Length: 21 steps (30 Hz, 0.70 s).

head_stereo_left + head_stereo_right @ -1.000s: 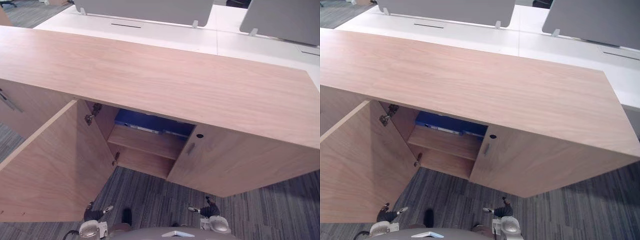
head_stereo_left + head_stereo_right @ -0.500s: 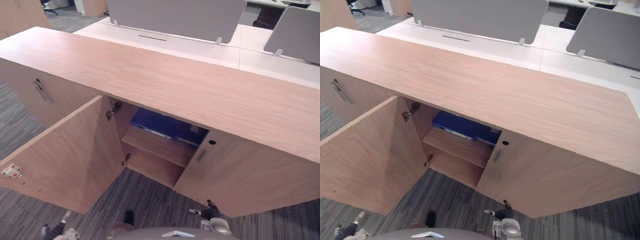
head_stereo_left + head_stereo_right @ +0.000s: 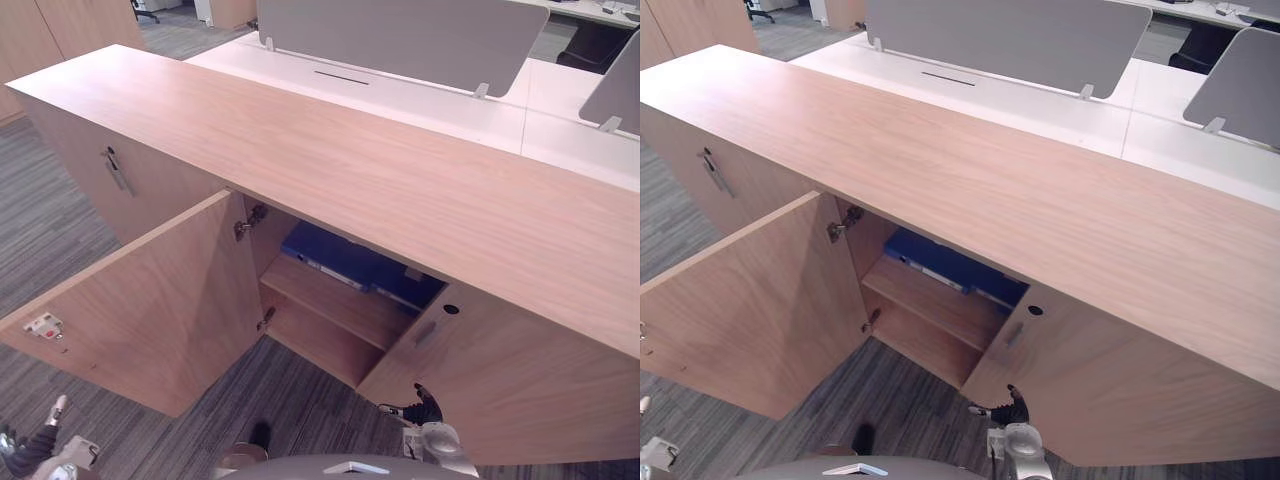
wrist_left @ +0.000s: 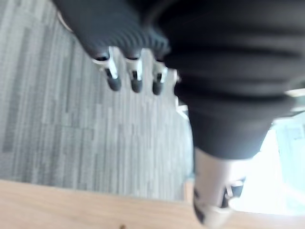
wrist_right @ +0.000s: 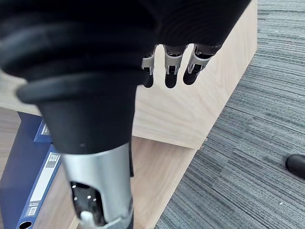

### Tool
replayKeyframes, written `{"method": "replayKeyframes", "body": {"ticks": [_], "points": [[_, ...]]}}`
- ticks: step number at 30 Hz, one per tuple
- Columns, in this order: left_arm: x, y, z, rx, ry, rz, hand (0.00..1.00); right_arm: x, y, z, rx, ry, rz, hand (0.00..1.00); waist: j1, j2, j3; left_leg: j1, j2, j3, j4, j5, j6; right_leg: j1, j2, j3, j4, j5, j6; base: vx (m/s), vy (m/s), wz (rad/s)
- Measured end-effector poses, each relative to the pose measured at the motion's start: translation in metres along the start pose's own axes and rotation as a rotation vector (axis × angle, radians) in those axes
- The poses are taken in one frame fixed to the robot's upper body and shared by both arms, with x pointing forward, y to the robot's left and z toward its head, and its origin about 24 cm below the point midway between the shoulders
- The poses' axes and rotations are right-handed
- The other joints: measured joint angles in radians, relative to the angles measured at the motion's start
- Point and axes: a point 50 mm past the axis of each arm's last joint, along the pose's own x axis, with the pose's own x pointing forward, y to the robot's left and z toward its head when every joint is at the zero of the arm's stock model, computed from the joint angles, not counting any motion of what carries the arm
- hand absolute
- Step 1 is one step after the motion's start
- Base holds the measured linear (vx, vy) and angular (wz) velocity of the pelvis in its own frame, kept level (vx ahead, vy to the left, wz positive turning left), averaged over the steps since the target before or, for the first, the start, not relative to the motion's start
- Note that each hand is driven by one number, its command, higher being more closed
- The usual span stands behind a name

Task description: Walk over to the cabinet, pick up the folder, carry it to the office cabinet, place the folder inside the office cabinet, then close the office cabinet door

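Note:
A blue folder [image 3: 345, 260] lies flat on the upper shelf [image 3: 340, 308] inside the long wooden office cabinet [image 3: 350, 160]. In the right wrist view the folder [image 5: 26, 179] shows its white spine label. The cabinet's left door [image 3: 150, 310] stands wide open and its right door [image 3: 500, 390] is closed. My right hand [image 3: 420, 410] hangs low in front of the closed door, fingers [image 5: 169, 71] relaxed and empty. My left hand [image 3: 35, 447] hangs low out beyond the open door's free edge, fingers [image 4: 133, 78] straight over the carpet, holding nothing.
Another closed door with a metal handle [image 3: 117, 172] sits left of the open one. White desks with grey dividers [image 3: 400, 35] stand behind the cabinet. Grey striped carpet [image 3: 300, 400] lies in front.
The camera has moved, so the cabinet opening sits further right and more of the cabinet's left end shows. My left hand has swung out to the left. The folder and doors are unchanged.

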Motion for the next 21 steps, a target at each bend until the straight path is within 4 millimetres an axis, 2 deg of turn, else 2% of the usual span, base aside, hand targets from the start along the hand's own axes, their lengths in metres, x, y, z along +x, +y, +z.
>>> {"method": "replayKeyframes", "body": {"ticks": [3, 8, 13, 18, 21], "points": [[0.005, -0.011, 0.017, 0.013, -0.062, -0.075, 0.0, 0.0, 0.0, 0.001, -0.011, -0.003, 0.005, 0.0, 0.0, 0.006, 0.004, 0.001, 0.003, 0.0, 0.0, 0.0, 0.0, -0.001, 0.003, 0.003, 0.001, 0.0, -0.003, -0.06, -0.024, -0.01], [0.007, -0.031, 0.033, 0.049, -0.13, -0.164, 0.0, 0.0, -0.001, 0.0, -0.011, -0.001, 0.006, 0.0, -0.001, 0.007, 0.006, 0.002, 0.011, 0.004, 0.0, 0.0, 0.0, -0.005, 0.007, 0.013, -0.007, -0.007, -0.015, -0.07, -0.015, -0.04], [0.009, -0.042, 0.041, 0.074, -0.164, -0.206, 0.0, 0.0, -0.003, -0.001, -0.015, 0.002, 0.001, 0.0, -0.006, 0.0, 0.008, -0.006, 0.016, 0.008, 0.0, -0.005, -0.004, -0.01, 0.012, 0.023, -0.012, -0.007, -0.016, -0.03, -0.015, -0.03], [0.013, -0.052, 0.059, 0.15, -0.237, -0.261, 0.0, -0.002, -0.004, -0.006, -0.017, 0.014, 0.01, 0.0, -0.007, 0.0, 0.008, -0.005, 0.02, 0.02, 0.0, -0.005, -0.005, -0.013, 0.019, 0.042, -0.019, 0.009, -0.011, 0.04, -0.022, -0.09], [0.011, -0.058, 0.057, 0.159, -0.236, -0.276, 0.0, -0.003, -0.005, -0.011, -0.02, 0.026, 0.006, 0.0, -0.004, -0.001, 0.009, -0.001, 0.021, 0.03, 0.0, -0.006, -0.007, -0.01, 0.02, 0.046, -0.022, 0.01, -0.012, 0.01, -0.007, -0.02]]}}
